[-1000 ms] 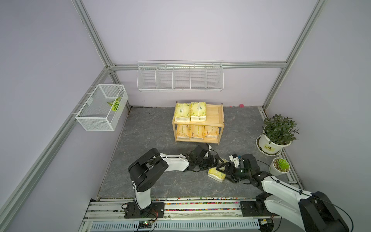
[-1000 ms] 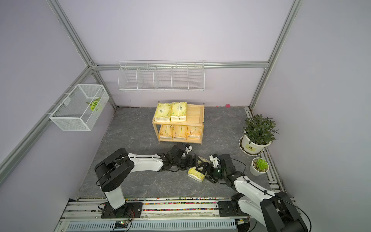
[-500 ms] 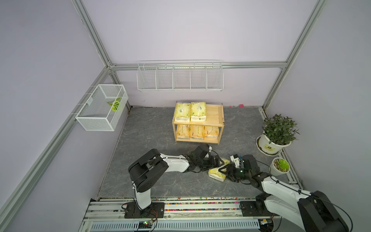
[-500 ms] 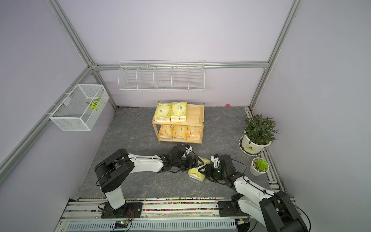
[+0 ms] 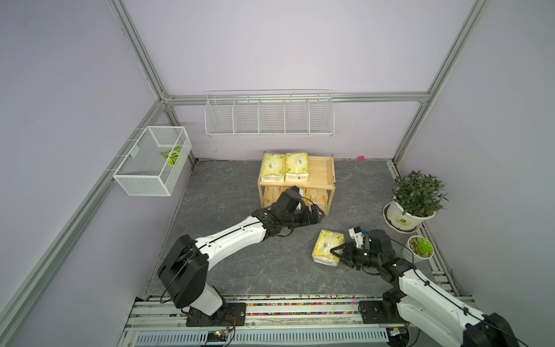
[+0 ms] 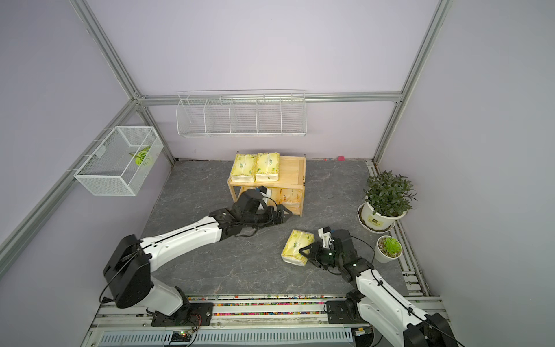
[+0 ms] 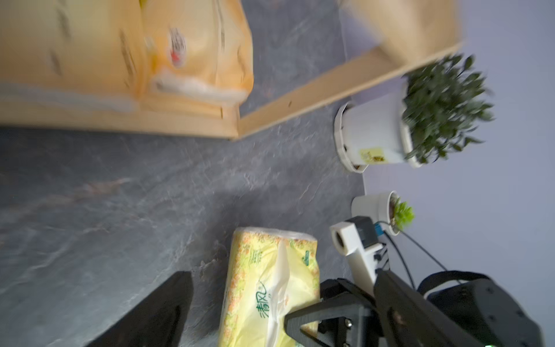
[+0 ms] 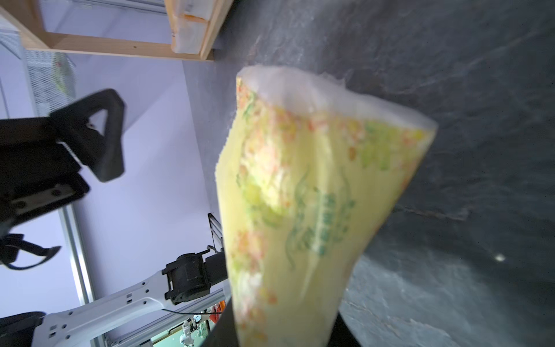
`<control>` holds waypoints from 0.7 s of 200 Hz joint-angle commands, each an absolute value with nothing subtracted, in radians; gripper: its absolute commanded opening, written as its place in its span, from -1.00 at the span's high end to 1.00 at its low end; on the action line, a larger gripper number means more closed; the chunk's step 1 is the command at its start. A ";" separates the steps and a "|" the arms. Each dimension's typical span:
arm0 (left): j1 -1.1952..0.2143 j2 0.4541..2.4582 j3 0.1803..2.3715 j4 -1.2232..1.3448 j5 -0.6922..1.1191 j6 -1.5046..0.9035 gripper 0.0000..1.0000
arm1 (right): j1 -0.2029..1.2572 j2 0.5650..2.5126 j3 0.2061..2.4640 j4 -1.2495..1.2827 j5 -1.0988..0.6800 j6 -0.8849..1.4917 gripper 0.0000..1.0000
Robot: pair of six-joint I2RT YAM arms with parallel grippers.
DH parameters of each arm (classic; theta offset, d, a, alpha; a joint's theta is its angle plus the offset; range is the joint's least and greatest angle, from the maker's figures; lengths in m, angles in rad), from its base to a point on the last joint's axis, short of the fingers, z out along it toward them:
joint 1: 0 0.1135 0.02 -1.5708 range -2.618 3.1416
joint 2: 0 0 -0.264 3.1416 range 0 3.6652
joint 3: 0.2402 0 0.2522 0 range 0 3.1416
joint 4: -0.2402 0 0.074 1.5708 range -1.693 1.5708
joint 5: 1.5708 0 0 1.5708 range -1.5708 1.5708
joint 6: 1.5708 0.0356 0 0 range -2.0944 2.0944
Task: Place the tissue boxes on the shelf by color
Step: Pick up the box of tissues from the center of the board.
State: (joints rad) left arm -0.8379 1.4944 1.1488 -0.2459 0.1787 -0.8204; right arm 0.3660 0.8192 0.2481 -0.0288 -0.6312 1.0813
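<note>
The last yellow-green pack lies on the desk in front of the shelf, out past its right front post. The right jaws are pinched on the end of the pack farthest from the shelf, squeezing the soft wrap narrow there; I cannot tell whether it is off the desk. The left jaws stand wide open and empty just before the shelf's lower tier, where orange packs sit, partly hidden by that arm. On the shelf's top tray two yellow-green packs fill the left and middle, and the right part is bare. The step in hand looks like the pick-up of the final pack. Next comes a lift above the shelf's rim, a carry to the bare part and a level set-down, since a soft pack held by one end may droop and catch the rim.
</note>
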 commanded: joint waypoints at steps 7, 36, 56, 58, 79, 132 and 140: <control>-0.767 1.374 1.254 -0.478 0.006 -0.696 -1.00 | 0.362 0.737 0.360 -0.141 -0.639 1.087 0.44; -0.632 1.286 1.346 -0.582 -0.009 -0.630 -1.00 | 0.359 0.692 0.504 -0.239 -0.633 1.055 0.45; -0.546 1.273 1.417 -0.657 -0.016 -0.574 -1.00 | 0.322 0.742 0.645 -0.314 -0.677 1.010 0.45; -0.538 1.273 1.423 -0.661 -0.014 -0.569 -1.00 | 0.318 0.750 0.660 -0.320 -0.680 1.005 0.46; -0.449 1.285 1.471 -0.695 0.039 -0.529 -1.00 | 0.258 0.860 0.831 -0.378 -0.734 0.943 0.47; -0.330 1.334 1.530 -0.708 0.114 -0.464 -1.00 | 0.115 1.265 1.311 -0.538 -0.842 0.792 0.52; -0.324 1.340 1.535 -0.707 0.124 -0.458 -1.00 | 0.104 1.327 1.364 -0.531 -0.880 0.782 0.52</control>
